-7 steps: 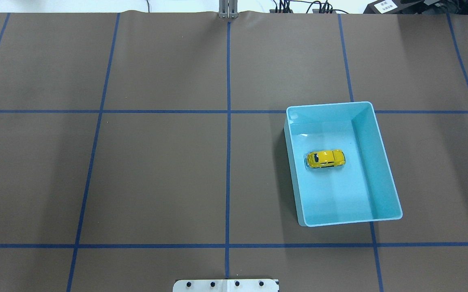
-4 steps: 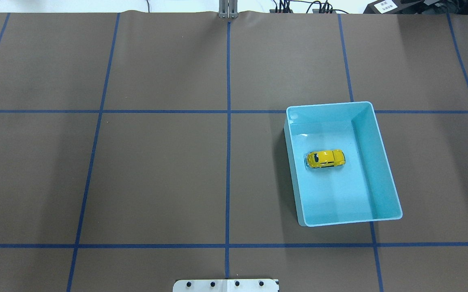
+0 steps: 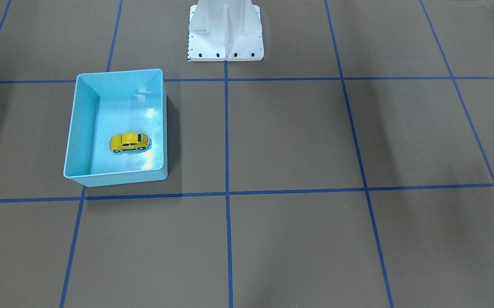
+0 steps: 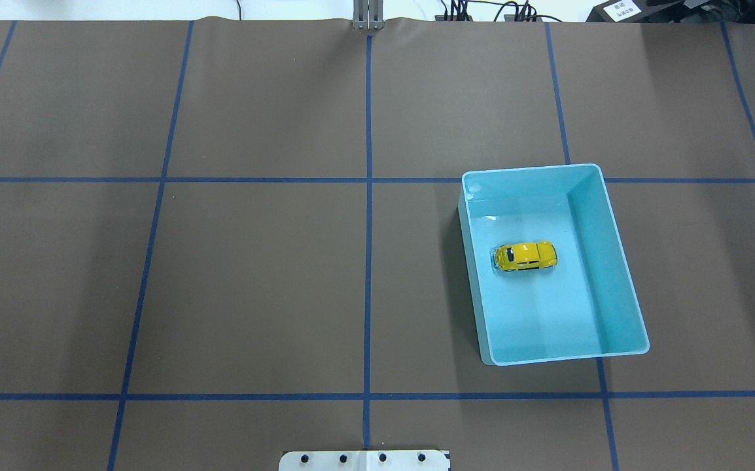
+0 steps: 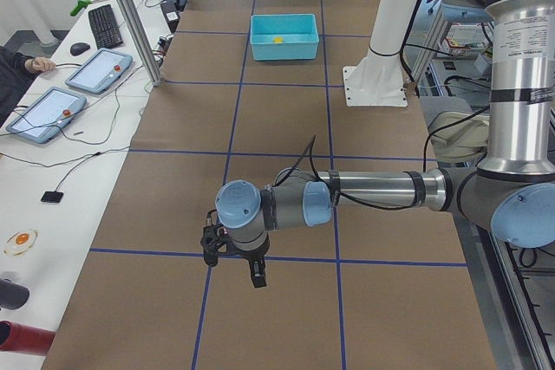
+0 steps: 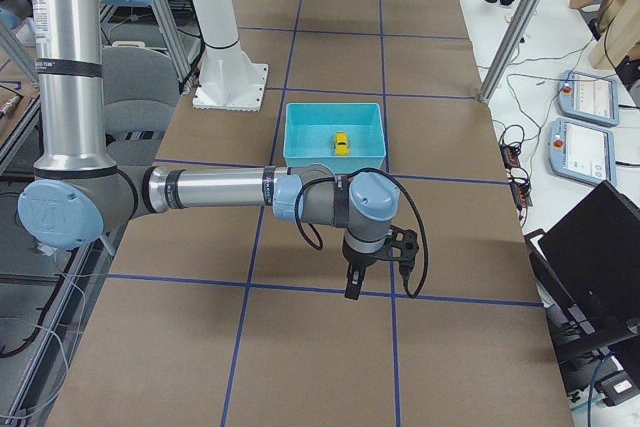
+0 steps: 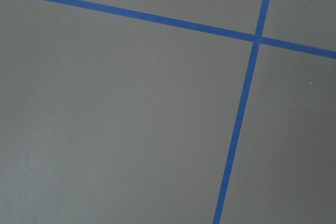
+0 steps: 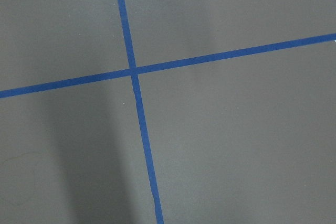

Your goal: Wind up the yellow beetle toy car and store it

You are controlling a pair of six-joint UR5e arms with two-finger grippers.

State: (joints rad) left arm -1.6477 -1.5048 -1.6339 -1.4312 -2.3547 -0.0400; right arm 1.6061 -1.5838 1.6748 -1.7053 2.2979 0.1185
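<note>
Yellow toy car (image 4: 525, 256) sits on its wheels inside the light-blue bin (image 4: 567, 358). Only the side views show my left gripper (image 5: 236, 259) and right gripper (image 6: 378, 277), both well apart from it; both are wide open.

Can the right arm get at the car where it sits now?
Probably yes. The car sits upright in the open-topped bin, apart from its walls, with nothing over it. The right arm hangs well away from the bin, nothing between them.
</note>
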